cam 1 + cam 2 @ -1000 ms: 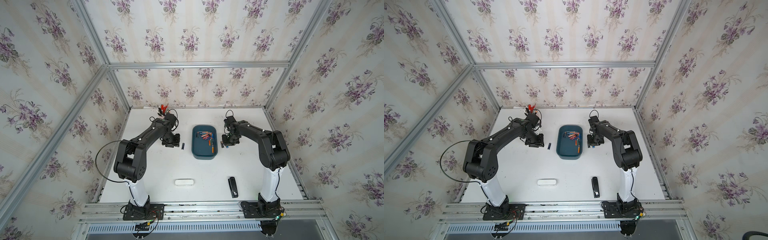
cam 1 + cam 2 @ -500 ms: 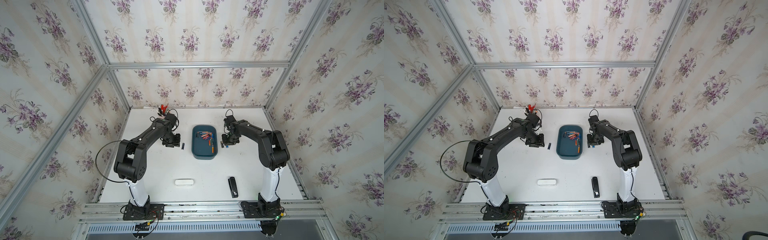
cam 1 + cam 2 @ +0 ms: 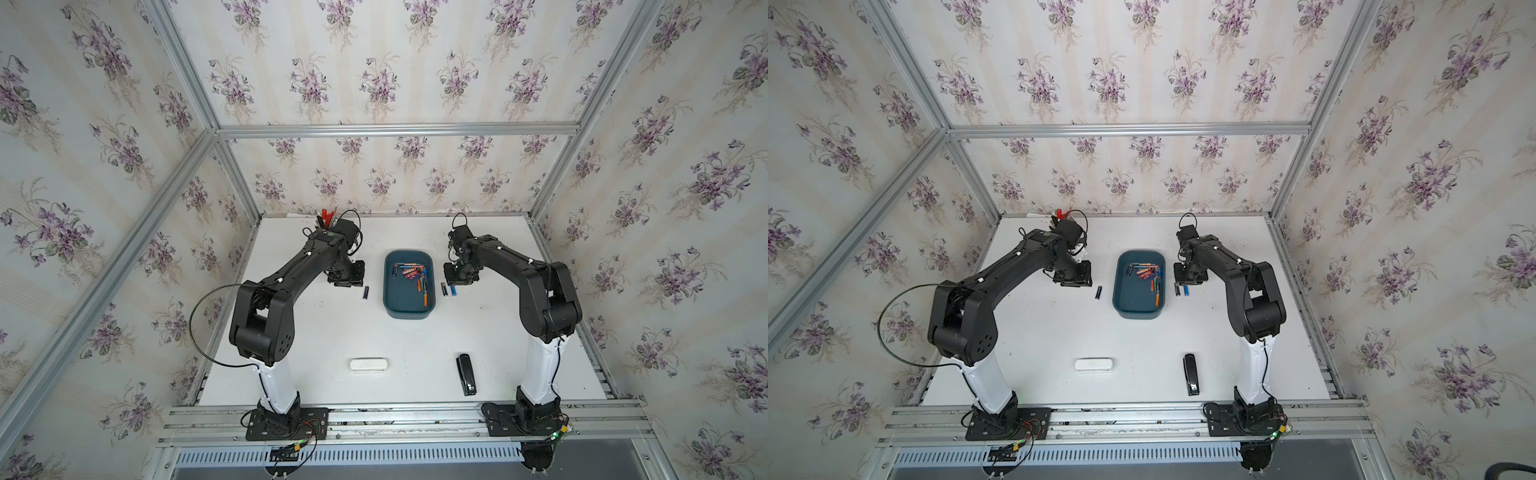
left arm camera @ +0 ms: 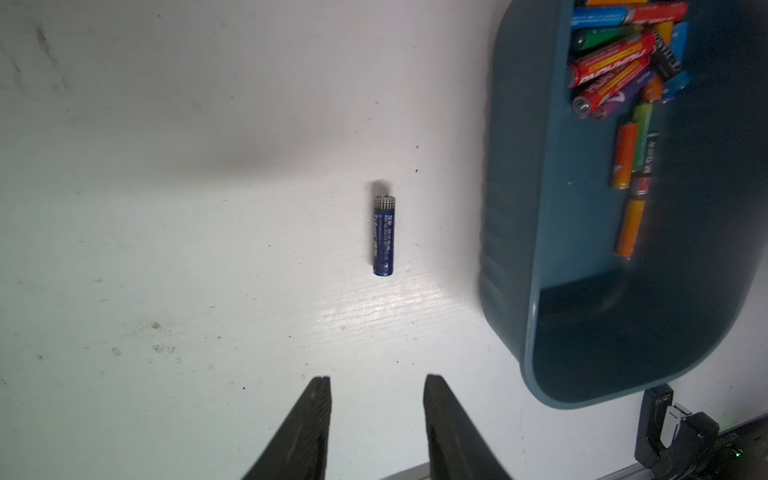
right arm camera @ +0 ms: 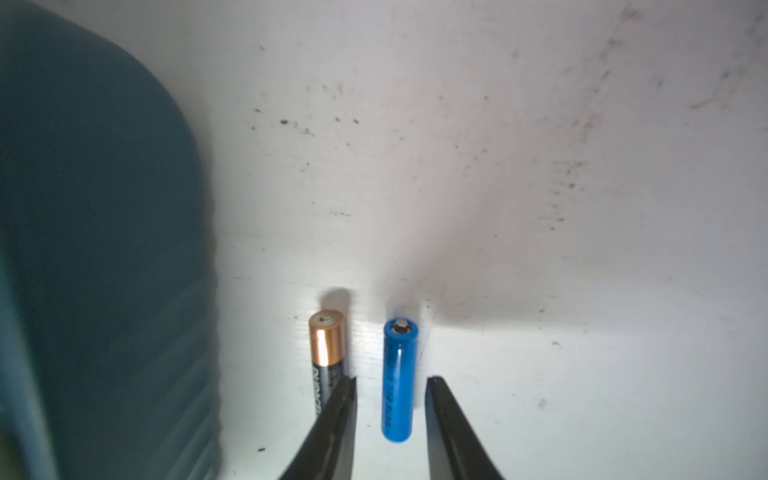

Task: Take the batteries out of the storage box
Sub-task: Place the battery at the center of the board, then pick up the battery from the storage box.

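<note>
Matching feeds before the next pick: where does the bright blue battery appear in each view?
Top view: bright blue battery beside the storage box.
Top view: same place.
Left wrist: not in it.
Right wrist: inside the open right pincer.
Shared landmark: the storage box.

The storage box (image 4: 511,208) looks like smooth, dull plastic. The white table (image 4: 208,270) is a bit shiny, with fine lines in its top and small dirty specks. The blue battery (image 5: 398,382) has a smooth, glossy skin, and the black battery (image 5: 327,353) has a shiny copper-coloured end.
</note>
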`<state>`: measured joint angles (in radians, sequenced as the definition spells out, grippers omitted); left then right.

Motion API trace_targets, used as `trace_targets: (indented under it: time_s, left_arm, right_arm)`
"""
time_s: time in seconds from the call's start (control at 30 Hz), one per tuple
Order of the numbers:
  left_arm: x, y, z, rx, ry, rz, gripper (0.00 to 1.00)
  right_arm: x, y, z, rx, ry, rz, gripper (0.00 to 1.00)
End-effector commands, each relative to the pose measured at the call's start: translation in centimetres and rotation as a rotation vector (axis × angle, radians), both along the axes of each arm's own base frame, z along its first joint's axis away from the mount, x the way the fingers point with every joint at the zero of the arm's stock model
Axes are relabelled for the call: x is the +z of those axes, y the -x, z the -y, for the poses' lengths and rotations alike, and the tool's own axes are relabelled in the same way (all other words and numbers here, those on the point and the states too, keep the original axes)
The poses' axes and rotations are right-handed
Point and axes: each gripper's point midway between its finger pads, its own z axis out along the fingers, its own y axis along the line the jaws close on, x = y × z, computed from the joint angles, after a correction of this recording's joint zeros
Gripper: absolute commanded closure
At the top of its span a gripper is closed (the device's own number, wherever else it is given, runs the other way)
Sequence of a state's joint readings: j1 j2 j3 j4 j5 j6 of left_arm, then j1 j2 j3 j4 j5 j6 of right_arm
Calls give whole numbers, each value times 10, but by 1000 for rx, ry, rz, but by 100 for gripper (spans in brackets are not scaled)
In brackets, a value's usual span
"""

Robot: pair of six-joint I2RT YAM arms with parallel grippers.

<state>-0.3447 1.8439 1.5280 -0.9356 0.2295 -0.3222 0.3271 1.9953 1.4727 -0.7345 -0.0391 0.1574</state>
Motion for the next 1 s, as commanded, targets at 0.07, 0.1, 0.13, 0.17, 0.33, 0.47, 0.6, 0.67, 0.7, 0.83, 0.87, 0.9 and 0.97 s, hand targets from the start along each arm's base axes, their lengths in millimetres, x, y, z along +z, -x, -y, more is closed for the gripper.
trace_targets:
  time_s: [0.07,0.1,0.13,0.17,0.33,0.47,0.6,0.67,0.7,0.83,0.87,0.9,0.97]
  left_arm:
    - [11,-2,13,-23,-55,9,57]
    - [13,-4,18,-32,-55,16,57]
    - [15,-6,24,-39,-60,22,57]
    - [16,-8,31,-48,-70,29,57]
    - [15,-16,64,-95,-103,36,57]
    - [8,-21,95,-124,-106,44,57]
    - [-3,-27,124,-141,-97,49,57]
    - [-10,-33,138,-142,-89,57,57]
    - [-12,-35,145,-141,-82,60,57]
    - [-25,-43,171,-153,-60,71,57]
    - [-29,-44,176,-155,-56,72,57]
    - [-32,-46,180,-158,-51,75,57]
    - [-40,-48,188,-159,-38,74,57]
  right_arm:
    - [21,0,-1,-8,-18,26,66]
    - [23,0,-1,-9,-21,29,66]
    - [26,1,-1,-10,-25,32,66]
    - [28,2,-1,-11,-28,38,66]
    - [32,4,-1,-16,-39,52,65]
    - [30,4,0,-21,-53,49,65]
    - [30,3,7,-34,-70,47,65]
    - [32,2,12,-40,-75,49,65]
    - [34,2,15,-43,-76,52,65]
    - [34,3,29,-55,-69,46,65]
    - [35,3,31,-57,-70,45,65]
    - [36,3,33,-59,-70,45,65]
    - [38,2,36,-65,-73,51,65]
